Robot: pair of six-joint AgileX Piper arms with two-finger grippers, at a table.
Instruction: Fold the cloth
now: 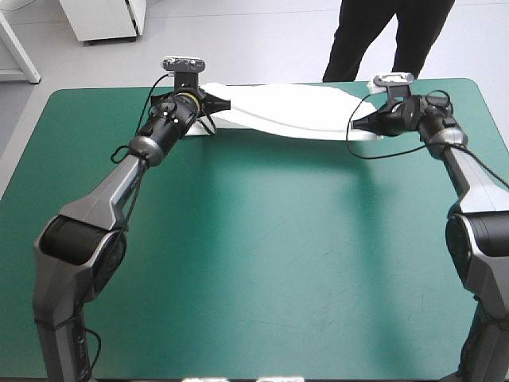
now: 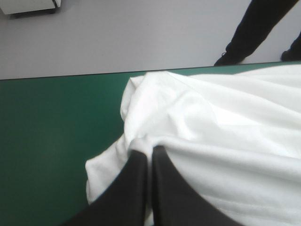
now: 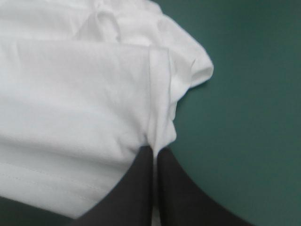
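White T-shirt (image 1: 286,110): stretched between the arms.
Grip: left gripper (image 2: 150,151), right gripper (image 3: 153,149) both pinched on it.
Fold: move both ends level.

Surface (image 1: 262,263): seen filling most of the frame, its far edge near the top.
Cover (image 1: 238,334): teal-green, spread smooth over the whole surface.
Far corners: rounded, seen upper left and upper right.

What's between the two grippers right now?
Only the T-shirt, a white band spanning from the left gripper to the right gripper, both shut on it. The high view shows it.
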